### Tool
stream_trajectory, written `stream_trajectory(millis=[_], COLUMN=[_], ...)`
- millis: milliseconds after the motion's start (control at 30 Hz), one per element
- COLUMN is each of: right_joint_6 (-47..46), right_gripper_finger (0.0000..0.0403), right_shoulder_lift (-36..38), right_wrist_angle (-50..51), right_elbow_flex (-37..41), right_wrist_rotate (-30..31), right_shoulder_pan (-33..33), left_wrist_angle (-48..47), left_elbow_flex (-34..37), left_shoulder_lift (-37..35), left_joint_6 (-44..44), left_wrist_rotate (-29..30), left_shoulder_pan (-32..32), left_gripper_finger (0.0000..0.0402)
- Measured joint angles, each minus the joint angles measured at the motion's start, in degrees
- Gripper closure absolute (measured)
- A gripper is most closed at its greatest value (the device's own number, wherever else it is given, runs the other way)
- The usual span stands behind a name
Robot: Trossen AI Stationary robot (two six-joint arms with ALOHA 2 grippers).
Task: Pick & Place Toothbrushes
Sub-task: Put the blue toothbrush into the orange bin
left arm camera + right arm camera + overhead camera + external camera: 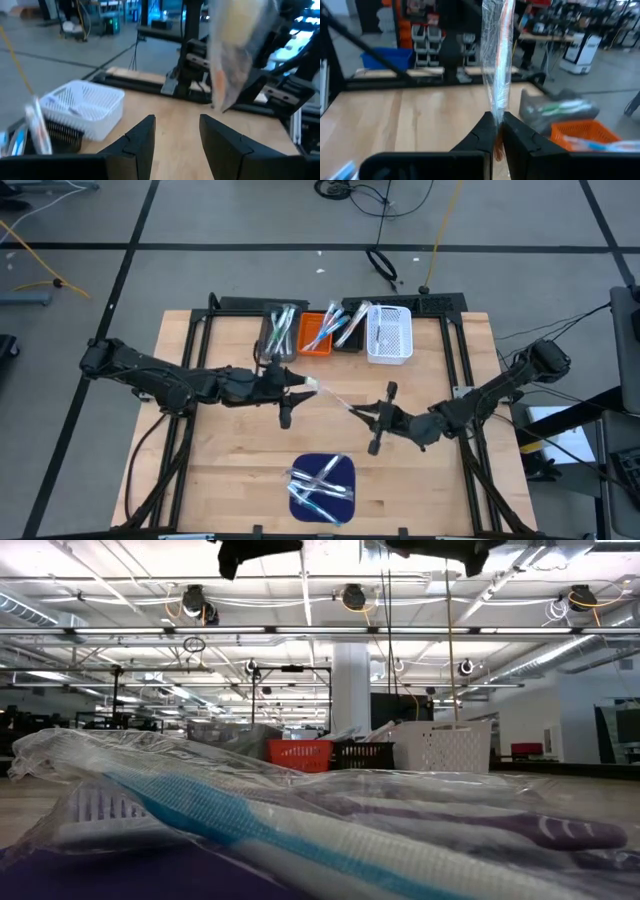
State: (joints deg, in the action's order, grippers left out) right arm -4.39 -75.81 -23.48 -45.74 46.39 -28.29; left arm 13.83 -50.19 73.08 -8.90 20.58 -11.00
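- While mid-counter (240, 450), a handover in progress: right tool (352, 411) pinching one wrapped toothbrush (333, 398) by its end, wrapper rising straight out between the pressed-together fingers (517, 137).
- Left tool (312, 386) spread, fingers (142, 137) parted with nothing between; wrapper's far end hanging just ahead of them, blurred. Touching or not, cannot tell.
- Rest of the toothbrushes: a loose pile (322, 485) on the blue mat (296, 506) at the near edge; others already standing in the grey bin (279, 332), orange bin (318, 335) and black bin (349, 328). White bin (390, 335) holds one toothbrush.
- Risk, judged: right grip sits at the very tip, on slick film; brush could slide inside the wrapper or swing, and drop to the counter.
- Risk, judged: left tool closing on loose film only, not the handle, then losing the brush once the right lets go.
- Risk, judged: both tools close together over the counter; a misjudged approach could knock fingers or pull the brush askew.
- Risk, judged: bins crowded side by side; a tilted brush could catch a rim or land in the wrong one.
- Brands, labels, writing: none readable on wrappers, bins or mat.
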Motion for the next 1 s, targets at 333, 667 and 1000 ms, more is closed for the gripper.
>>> stream_trajectory(millis=[333, 667, 1000], right_joint_6=[5.1, 5.3, 5.5], right_gripper_finger=[0.0390, 0.0390, 0.0390], right_shoulder_lift=[0.0, 0.0, -0.1], right_wrist_angle=[-8.6, -11.2, -12.8], right_elbow_flex=[0.0, 0.0, 0.0], right_wrist_rotate=[-6.6, -12.1, -13.7], right_shoulder_pan=[4.6, 8.0, 8.9], left_wrist_angle=[9.9, 16.0, 22.1], left_elbow_flex=[0.0, 0.0, 0.0], left_shoulder_lift=[0.0, 0.0, 3.5], left_joint_6=[4.0, 5.9, 6.0], left_wrist_rotate=[-1.4, -1.5, -2.2], left_shoulder_pan=[0.0, 0.1, 1.4], left_gripper_finger=[0.0245, 0.0245, 0.0245])
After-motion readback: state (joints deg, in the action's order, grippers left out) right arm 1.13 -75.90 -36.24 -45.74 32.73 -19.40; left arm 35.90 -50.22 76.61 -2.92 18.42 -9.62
